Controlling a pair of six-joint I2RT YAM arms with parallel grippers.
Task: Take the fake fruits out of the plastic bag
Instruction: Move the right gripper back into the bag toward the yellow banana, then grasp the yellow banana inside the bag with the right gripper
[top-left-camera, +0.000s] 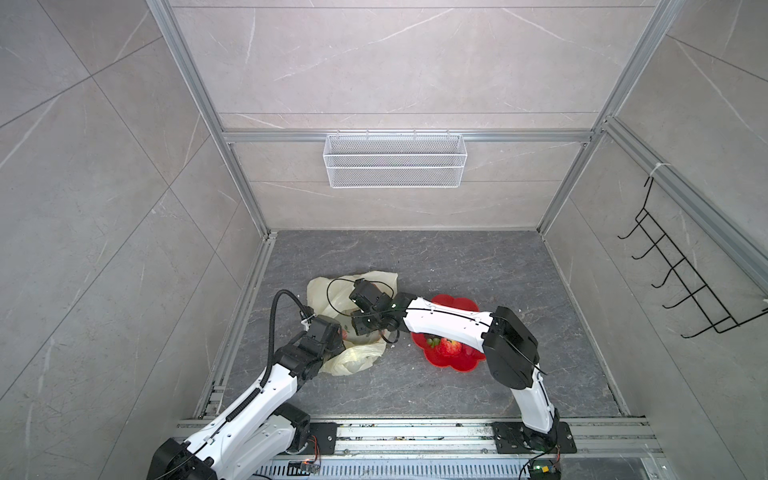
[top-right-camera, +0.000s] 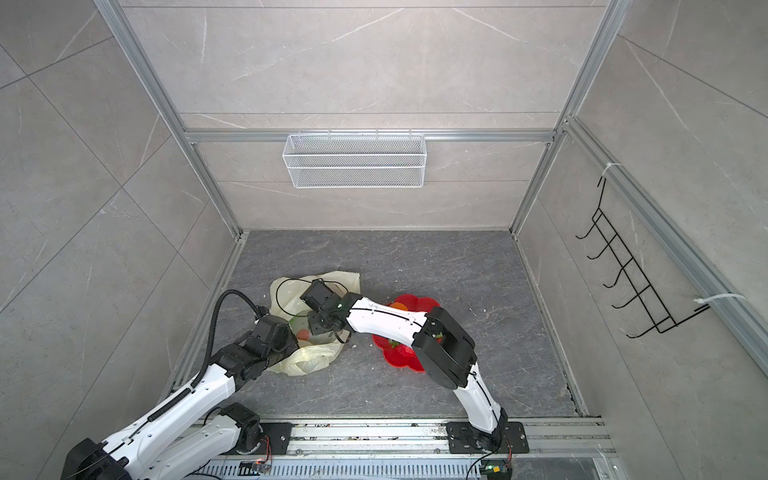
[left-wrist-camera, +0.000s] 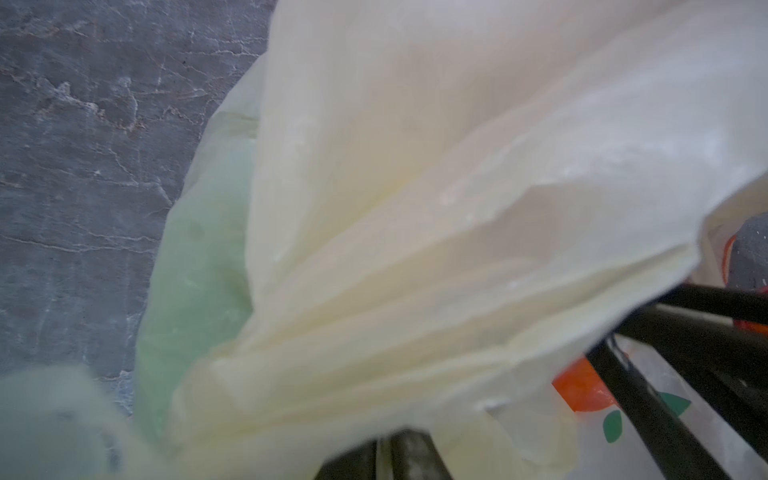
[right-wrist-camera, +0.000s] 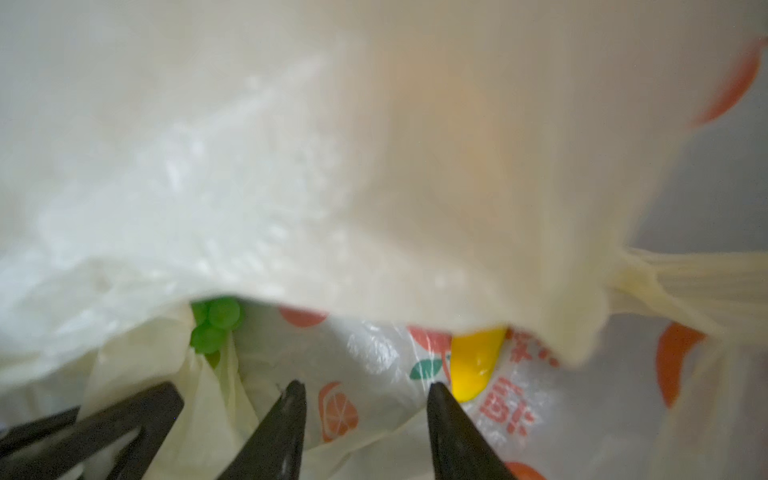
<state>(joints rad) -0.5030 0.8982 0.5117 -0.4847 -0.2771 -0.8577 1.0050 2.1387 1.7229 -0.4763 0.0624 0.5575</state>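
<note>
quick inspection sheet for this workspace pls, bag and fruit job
surface: dark marbled tabletop, a few pale specks.
job's things: plastic bag crumpled left of centre, mouth open; green grape bunch and yellow banana inside it; red apple on the red plate.
clutter: nothing seen.
grippers: left gripper shut on gathered bag plastic; right gripper open, inside the bag mouth.
cables: thin black cable loops over the bag; ribbed conduit on the left arm.
surroundings: white mesh basket on the back wall; black hook rack on the right wall.
</note>
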